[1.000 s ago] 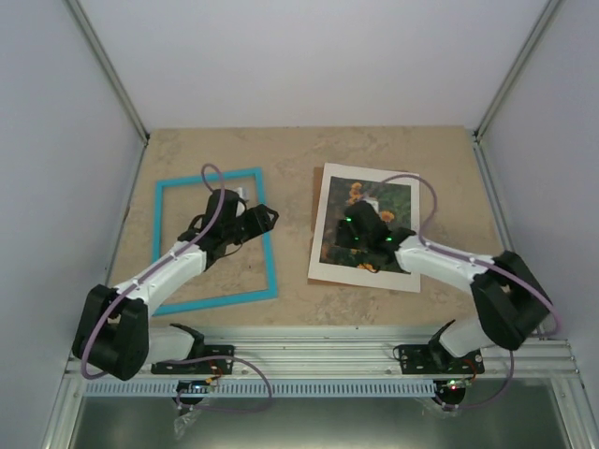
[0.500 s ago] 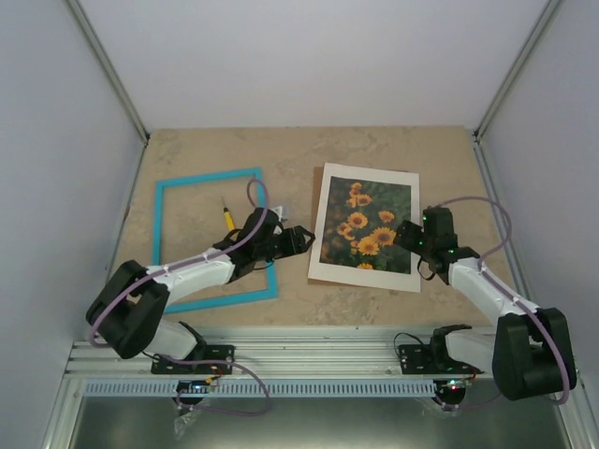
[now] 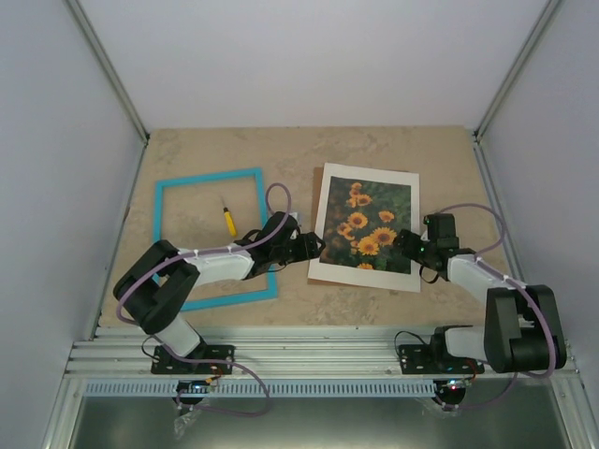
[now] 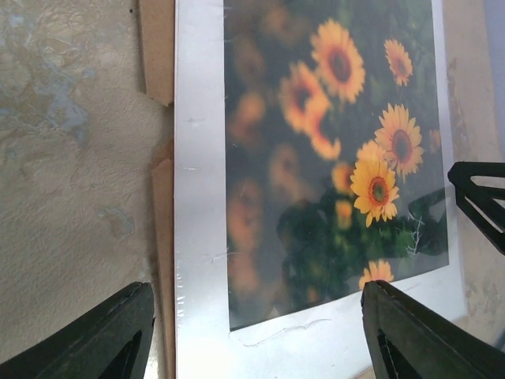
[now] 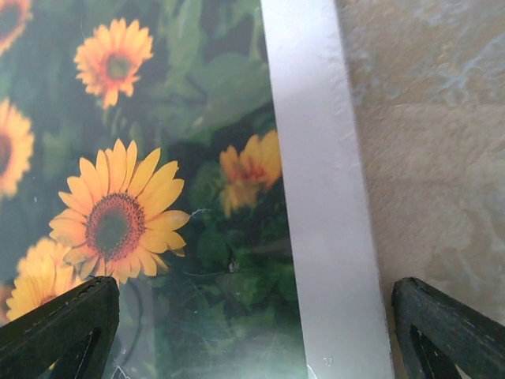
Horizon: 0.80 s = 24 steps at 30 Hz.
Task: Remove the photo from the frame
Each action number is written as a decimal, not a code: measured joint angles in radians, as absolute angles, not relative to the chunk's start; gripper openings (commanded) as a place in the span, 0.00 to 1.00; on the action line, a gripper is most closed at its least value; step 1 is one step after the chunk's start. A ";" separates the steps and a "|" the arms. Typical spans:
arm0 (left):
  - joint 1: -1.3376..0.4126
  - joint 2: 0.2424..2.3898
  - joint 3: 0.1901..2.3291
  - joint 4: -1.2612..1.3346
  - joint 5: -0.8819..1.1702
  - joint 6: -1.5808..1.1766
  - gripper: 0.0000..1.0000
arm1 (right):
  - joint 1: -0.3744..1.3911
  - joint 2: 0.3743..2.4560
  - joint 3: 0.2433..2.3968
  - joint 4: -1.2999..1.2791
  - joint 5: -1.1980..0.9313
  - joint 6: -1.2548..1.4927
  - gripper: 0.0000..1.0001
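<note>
Beige table [image 3: 440,150]: carries everything
Turquoise frame [image 3: 208,178]: flat at left, apart from the photo
Sunflower photo [image 3: 370,220]: flat at right, inside white mat [image 3: 374,280], outside the frame
Left claw [image 3: 314,246]: wide, at mat's left edge, holding nothing
Right claw [image 3: 405,240]: wide, at mat's right edge, holding nothing
Yellow tool [image 3: 227,221]: inside frame

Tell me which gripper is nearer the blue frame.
Left. The left gripper is just right of the frame; the right gripper is across the photo, at its right edge.
</note>
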<state>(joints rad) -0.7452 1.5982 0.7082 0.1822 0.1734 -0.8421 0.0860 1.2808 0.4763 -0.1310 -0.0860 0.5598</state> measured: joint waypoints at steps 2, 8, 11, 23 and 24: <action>-0.745 1.604 0.710 0.182 0.167 -0.841 0.74 | 0.086 1.296 0.476 -0.122 -0.103 0.551 0.95; -0.746 1.621 0.723 0.179 0.155 -0.834 0.74 | 0.088 1.309 0.476 -0.090 -0.155 0.531 0.95; -0.745 1.633 0.727 0.179 0.155 -0.834 0.74 | 0.089 1.309 0.477 -0.090 -0.174 0.527 0.95; -0.746 1.655 0.728 0.178 0.155 -0.830 0.74 | 0.094 1.257 0.490 -0.110 -0.210 0.524 0.95; -0.745 1.655 0.728 0.178 0.155 -0.830 0.74 | 0.094 1.254 0.490 -0.110 -0.212 0.524 0.95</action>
<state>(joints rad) -0.7452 1.6550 0.7277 0.1783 0.1551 -0.8299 0.0940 1.2545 0.4896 -0.1097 -0.2119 0.5236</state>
